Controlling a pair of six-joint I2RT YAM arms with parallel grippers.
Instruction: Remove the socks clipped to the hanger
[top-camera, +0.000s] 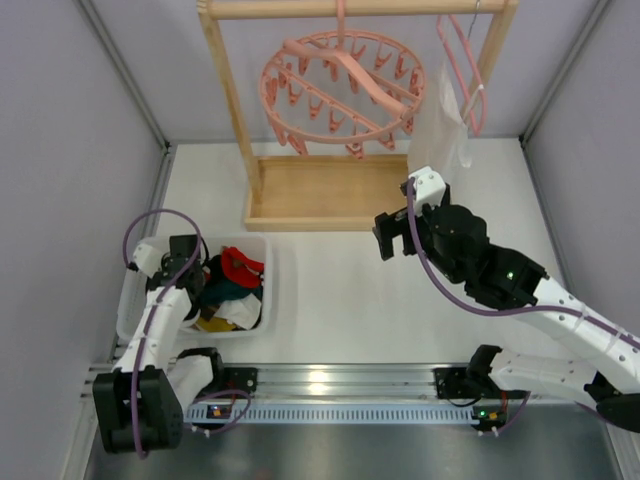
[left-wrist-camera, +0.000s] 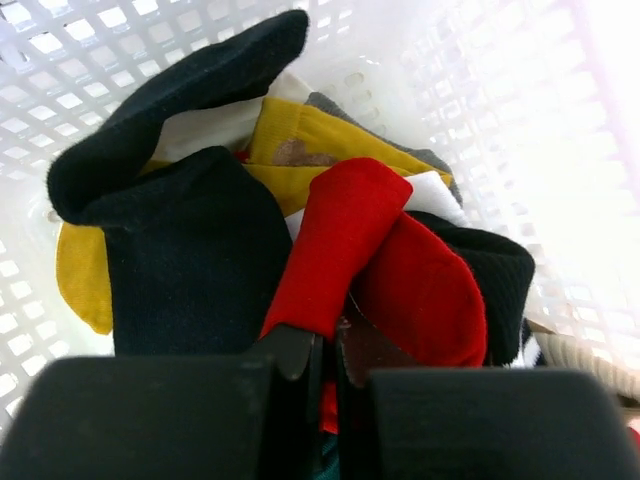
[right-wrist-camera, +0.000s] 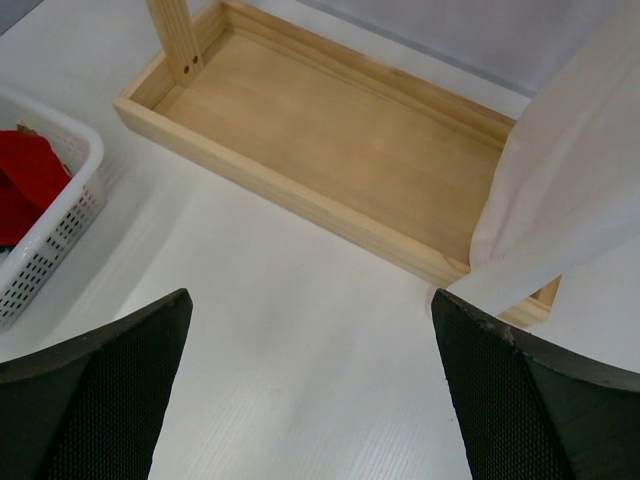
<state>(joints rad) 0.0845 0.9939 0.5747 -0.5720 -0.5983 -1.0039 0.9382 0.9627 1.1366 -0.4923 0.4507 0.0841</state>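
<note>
The round pink ring hanger hangs from the wooden rack's top bar; I see no sock on its clips. Several socks lie in the white basket: a red sock, a black sock and a yellow one. My left gripper is down in the basket, shut on the lower end of the red sock. My right gripper is open and empty above the bare table, in front of the rack's base.
The wooden rack has a shallow tray base. A large white cloth hangs on a plain pink hanger at the rack's right. The basket's corner shows left of my right gripper.
</note>
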